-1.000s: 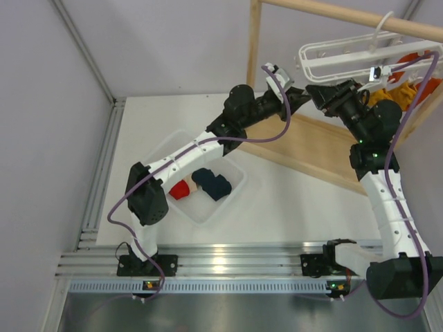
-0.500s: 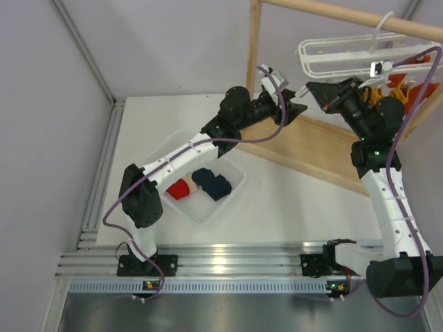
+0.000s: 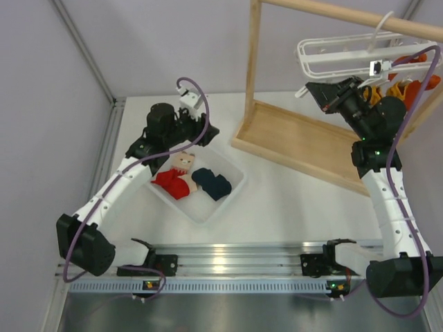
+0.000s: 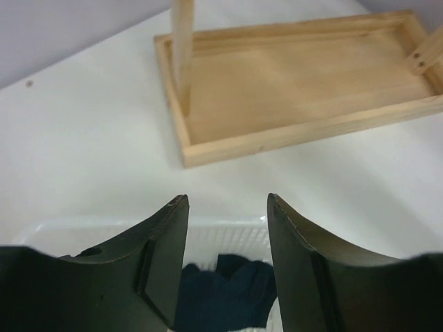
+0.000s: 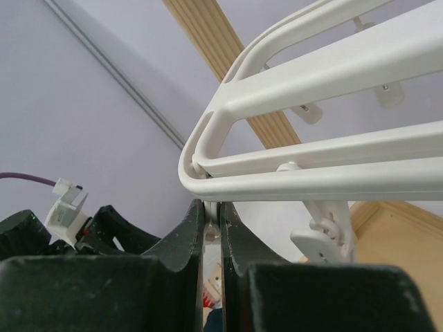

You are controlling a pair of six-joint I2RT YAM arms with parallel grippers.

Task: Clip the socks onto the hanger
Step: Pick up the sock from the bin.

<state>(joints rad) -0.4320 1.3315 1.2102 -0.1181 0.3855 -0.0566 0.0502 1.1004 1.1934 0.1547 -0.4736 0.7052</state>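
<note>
In the top view the white hanger [image 3: 339,59] hangs from the wooden bar at the upper right. My right gripper [image 3: 313,90] is at its left corner, shut on a small white clip [image 5: 211,216] under the hanger frame [image 5: 311,173]. The right gripper [image 5: 212,207] has its fingers pressed flat against that clip. The red sock [image 3: 172,181] with its beige face part and the navy sock [image 3: 212,183] lie in the bin. My left gripper [image 3: 201,131] hovers open over the bin's far edge. In the left wrist view the navy sock [image 4: 228,294] shows below the open left gripper [image 4: 227,204].
The socks lie in a clear white bin [image 3: 225,200] at the table's left centre. The light wooden rack has a tray base [image 3: 297,145] and an upright post [image 3: 252,62]. Orange and yellow socks [image 3: 408,86] hang at the hanger's right end. Another clip [image 5: 325,238] dangles beside the held one.
My left arm has swung from the hanger back down over the bin, its jaws now wider apart. My right gripper has closed on the clip. The red sock is now uncovered.
</note>
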